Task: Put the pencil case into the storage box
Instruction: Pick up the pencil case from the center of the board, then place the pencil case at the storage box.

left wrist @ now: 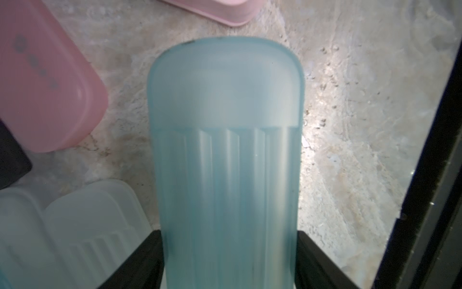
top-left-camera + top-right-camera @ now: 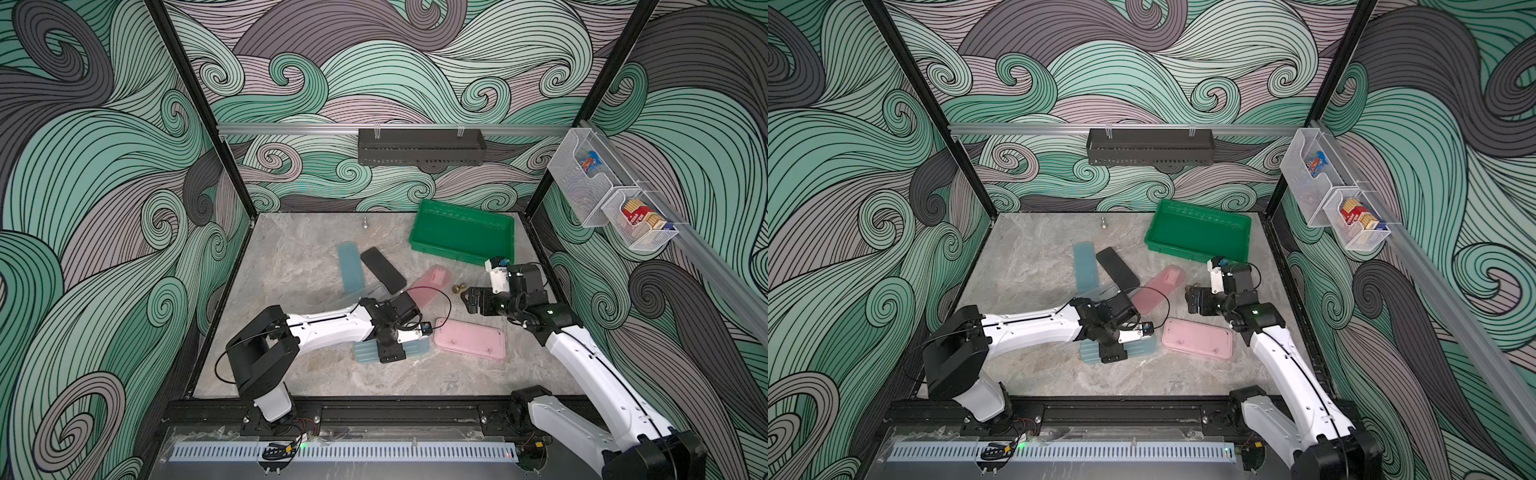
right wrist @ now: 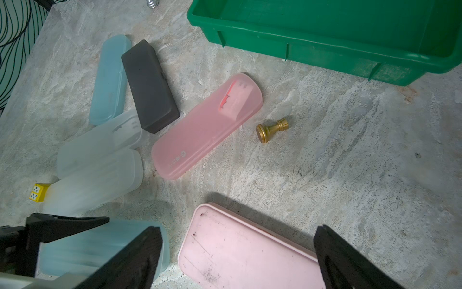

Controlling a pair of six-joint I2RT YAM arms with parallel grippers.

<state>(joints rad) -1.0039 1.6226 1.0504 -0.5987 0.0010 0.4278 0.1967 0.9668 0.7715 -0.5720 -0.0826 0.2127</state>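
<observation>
Left wrist view: the ribbed blue pencil case (image 1: 225,162) is seen clamped across its narrow width by the left tool (image 1: 230,260), a black finger being pressed against each long edge. Whether the case rests on the bench (image 1: 350,125) or is raised just clear of it cannot be told. In both top views the case (image 2: 365,354) is found at the near middle of the bench, its long axis laid from left to right, with the tool set over its middle. A flat pink case (image 2: 469,338) lies just to its right. The green storage box (image 2: 465,232) is placed far and to the right, well apart from the held case. Its long side is judged roughly parallel to the case, so little turning should be needed; a diagonal carry, away and rightward, is called for. The right tool (image 2: 469,301), spread wide and gripping nothing, hangs between case and box beside a brass knob (image 2: 449,288). That arm is nearer the box, and is judged likely to stand in the path.
</observation>
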